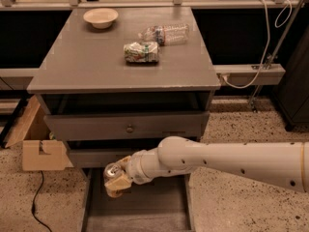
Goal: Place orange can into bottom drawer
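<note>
The orange can (pixel 112 171) is upright with its silver top showing, held in my gripper (pixel 117 179) at the end of my white arm. The gripper is shut on the can and holds it over the left part of the bottom drawer (pixel 145 211). That drawer is pulled out, a dark-grey tray with raised side walls, at the foot of the grey cabinet. The can's middle is partly hidden by the fingers.
On the cabinet top (pixel 82 62) lie a crushed green-white can (pixel 141 51), a clear plastic bottle (pixel 164 34) and a pale bowl (pixel 100 17). A knobbed drawer (pixel 129 128) sits above. A cardboard box (pixel 41 151) stands left on the speckled floor.
</note>
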